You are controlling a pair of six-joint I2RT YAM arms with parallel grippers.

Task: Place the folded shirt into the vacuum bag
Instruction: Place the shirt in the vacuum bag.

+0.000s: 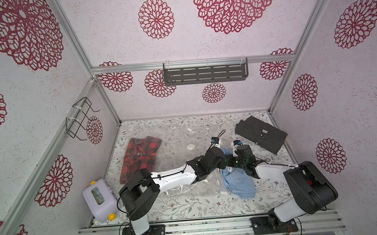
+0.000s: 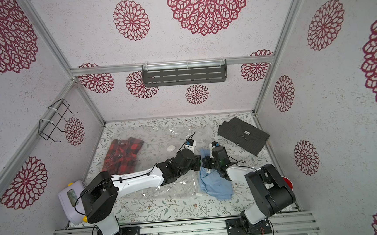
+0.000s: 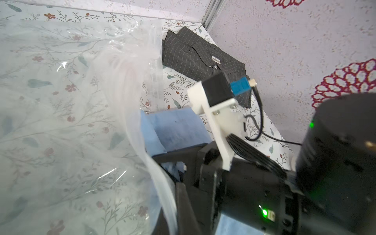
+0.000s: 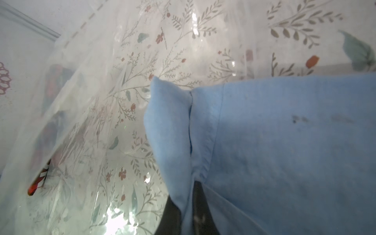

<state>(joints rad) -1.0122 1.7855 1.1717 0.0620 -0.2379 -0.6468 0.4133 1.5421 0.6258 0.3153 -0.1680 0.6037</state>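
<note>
Your clear, crinkly bag (image 1: 175, 137) covers the left and middle of the floral table (image 1: 189, 207), with its mouth facing right and its zip edge lifted. Your left arm (image 1: 176, 180) stretches across it. A red plaid shirt (image 1: 140, 155) lies inside at the bag's left end. The blue shirt (image 1: 240, 184) sits crumpled at the mouth, mostly outside. A dark striped shirt (image 1: 261, 135) lies in the far right corner. A white valve (image 1: 190, 147) tops the bag. The left gripper (image 3: 176, 200) is pressed together on the zip edge. The right gripper (image 4: 188, 201) pinches a fold of the blue shirt.
</note>
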